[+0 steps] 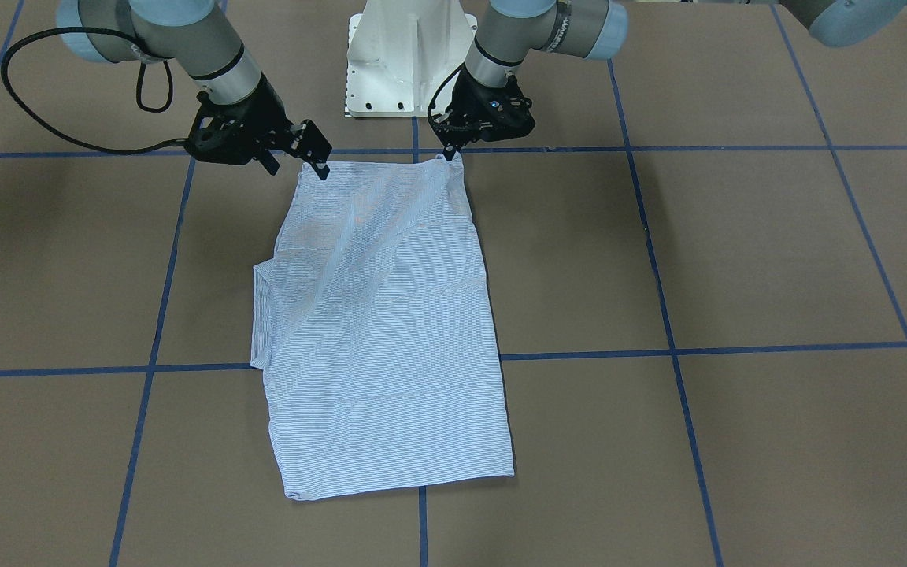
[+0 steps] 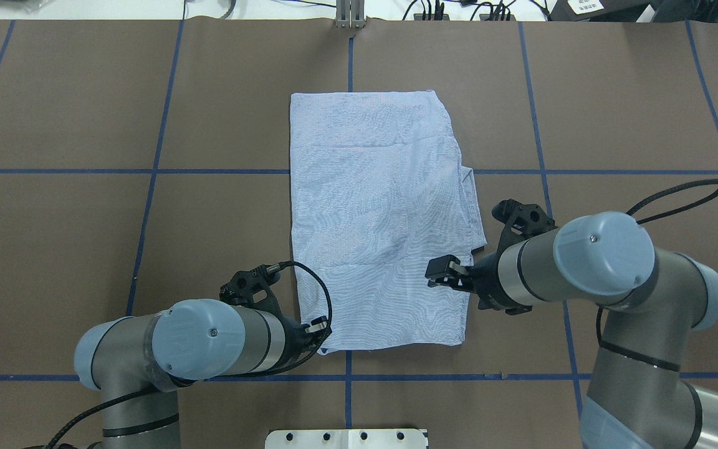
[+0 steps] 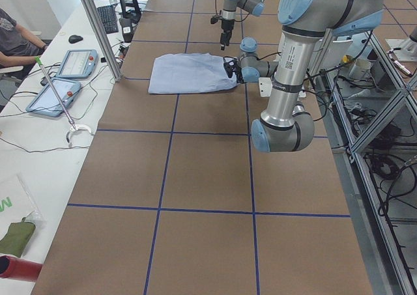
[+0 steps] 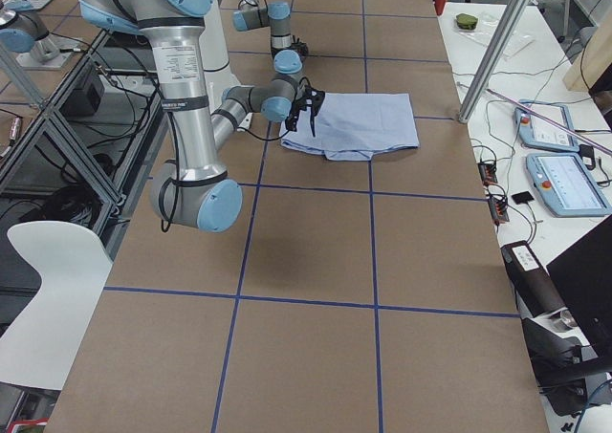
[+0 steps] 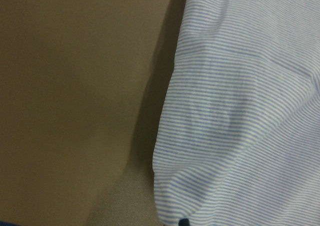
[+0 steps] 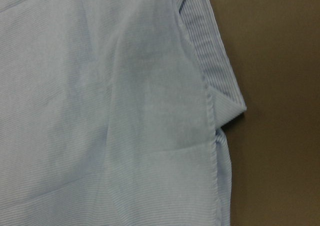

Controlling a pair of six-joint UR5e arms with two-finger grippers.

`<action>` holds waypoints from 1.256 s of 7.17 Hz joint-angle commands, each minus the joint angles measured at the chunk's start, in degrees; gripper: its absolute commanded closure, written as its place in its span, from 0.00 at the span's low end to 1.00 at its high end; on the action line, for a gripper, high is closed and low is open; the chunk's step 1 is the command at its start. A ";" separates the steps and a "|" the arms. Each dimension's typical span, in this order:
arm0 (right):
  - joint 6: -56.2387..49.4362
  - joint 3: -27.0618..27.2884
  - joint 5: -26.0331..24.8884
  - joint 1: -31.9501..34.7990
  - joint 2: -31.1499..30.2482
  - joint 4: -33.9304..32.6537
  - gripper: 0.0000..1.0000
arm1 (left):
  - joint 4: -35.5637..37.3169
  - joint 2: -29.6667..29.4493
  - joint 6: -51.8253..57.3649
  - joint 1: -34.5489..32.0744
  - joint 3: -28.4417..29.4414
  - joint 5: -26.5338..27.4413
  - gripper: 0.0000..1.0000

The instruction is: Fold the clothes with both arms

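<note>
The light blue striped shirt (image 1: 383,331) lies folded into a long rectangle in the middle of the table (image 2: 378,218). My left gripper (image 1: 449,153) is shut on the shirt's near corner and lifts it into a small peak; it sits at the near left corner in the overhead view (image 2: 320,327). The left wrist view shows the shirt's edge (image 5: 250,111) hanging close. My right gripper (image 1: 298,171) is open and hovers above the other near side of the shirt (image 2: 443,274). The right wrist view shows cloth with a folded hem (image 6: 100,111).
The white pedestal base (image 1: 398,71) stands just behind the shirt's near edge. Blue tape lines (image 2: 147,218) cross the brown table. A side bench with tablets (image 3: 55,96) and a seated operator (image 3: 13,34) lies beyond the far edge.
</note>
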 commanded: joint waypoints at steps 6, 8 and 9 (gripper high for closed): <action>9.72 -4.64 -8.69 -10.29 9.63 -18.55 0.00 | -0.09 0.09 0.00 -0.27 0.15 0.12 1.00; 9.63 -5.16 -8.69 -8.81 9.63 -18.55 0.00 | -0.09 0.09 0.00 -0.27 0.06 0.12 1.00; 9.72 -5.08 -8.61 -8.02 9.63 -18.37 0.00 | -0.09 0.09 0.00 -0.27 -0.03 0.12 1.00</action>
